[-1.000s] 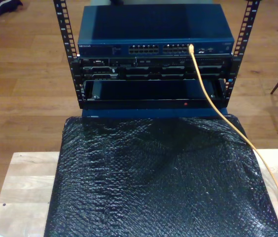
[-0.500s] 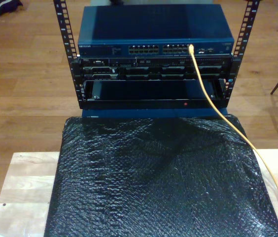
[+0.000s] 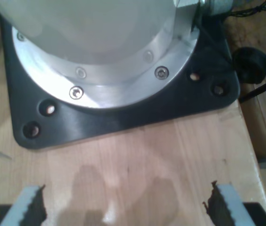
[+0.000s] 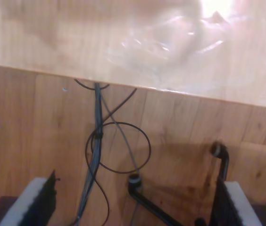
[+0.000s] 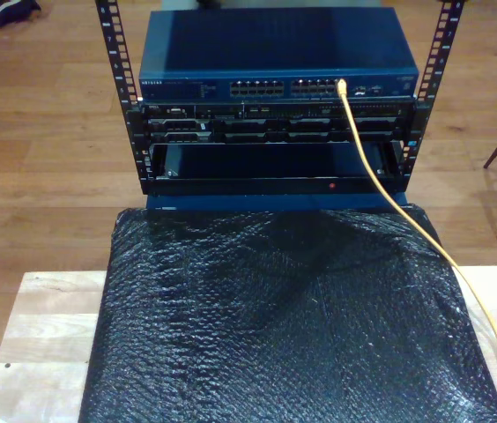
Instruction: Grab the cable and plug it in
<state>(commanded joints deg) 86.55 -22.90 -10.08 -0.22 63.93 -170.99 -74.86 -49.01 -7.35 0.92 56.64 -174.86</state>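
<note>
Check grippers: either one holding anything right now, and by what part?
Nothing held. My first gripper and my second gripper both stand open and empty. The cable runs to the blue switch, apart from both.

A: Exterior view?
B: High up, looking down and forward over the black bubble-wrap mat on the pale wooden table toward the blue network switch in the black metal rack. Mid distance.
A: First wrist view?
B: Close, facing down along my first gripper at a black square base plate on light wood.
A: Second wrist view?
B: Down past my second gripper at thin dark floor wires below a table edge. Can't tell any shared overlap.
</note>
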